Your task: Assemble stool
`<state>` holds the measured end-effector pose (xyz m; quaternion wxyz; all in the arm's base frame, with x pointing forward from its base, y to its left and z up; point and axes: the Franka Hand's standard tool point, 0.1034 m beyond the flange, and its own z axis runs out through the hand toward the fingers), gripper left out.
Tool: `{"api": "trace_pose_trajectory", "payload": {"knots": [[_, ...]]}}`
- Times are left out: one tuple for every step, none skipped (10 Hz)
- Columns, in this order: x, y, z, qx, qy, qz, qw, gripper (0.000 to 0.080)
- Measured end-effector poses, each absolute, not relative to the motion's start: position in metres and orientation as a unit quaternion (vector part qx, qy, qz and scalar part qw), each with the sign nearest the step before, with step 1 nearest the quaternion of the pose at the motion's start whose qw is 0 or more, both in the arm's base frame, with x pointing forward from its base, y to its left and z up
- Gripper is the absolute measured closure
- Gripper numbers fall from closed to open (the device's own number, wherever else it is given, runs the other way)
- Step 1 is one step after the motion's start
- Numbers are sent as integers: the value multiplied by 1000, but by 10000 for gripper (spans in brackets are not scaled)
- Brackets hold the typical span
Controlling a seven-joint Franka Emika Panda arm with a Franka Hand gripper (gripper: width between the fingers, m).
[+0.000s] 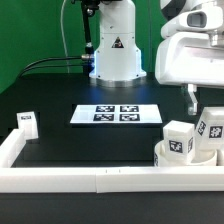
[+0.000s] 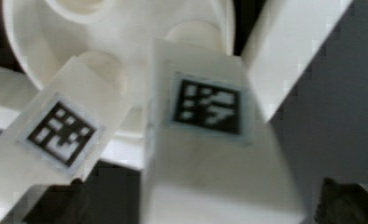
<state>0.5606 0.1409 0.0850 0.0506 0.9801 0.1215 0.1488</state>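
The stool's round white seat disc point(image 1: 186, 157) lies at the exterior view's right, close to the front rail. Two chunky tagged legs stand up from it: a lower one point(image 1: 178, 141) and a taller one point(image 1: 212, 126). My gripper point(image 1: 203, 102) hangs just above the taller leg. In the wrist view that leg point(image 2: 207, 110) runs between my dark fingers point(image 2: 53, 205), with a gap on each side; the gripper point(image 2: 199, 205) is open. The other leg point(image 2: 56, 125) and the seat disc point(image 2: 110, 30) lie beyond it. A third leg point(image 1: 27, 122) stands loose at the far left.
The marker board point(image 1: 117, 114) lies flat in the middle of the black table. A long white border rail point(image 1: 100, 178) runs along the front and up the left side. The arm's base point(image 1: 115, 55) stands behind the board, before a green backdrop.
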Motion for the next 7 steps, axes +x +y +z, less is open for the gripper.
{"api": "trace_pose_trajectory", "payload": {"knots": [[564,146,91,986,113,112,49,152],[566,148,95,990,103,82,48,152],[566,144,97,993,92,47,48,150],[569,145,97,993,93,44,50,150],[569,144,97,993,93,47,50,150],[570,142,98,993,91,47,50,150],[573,134,105,994,95,41,39,150]]}}
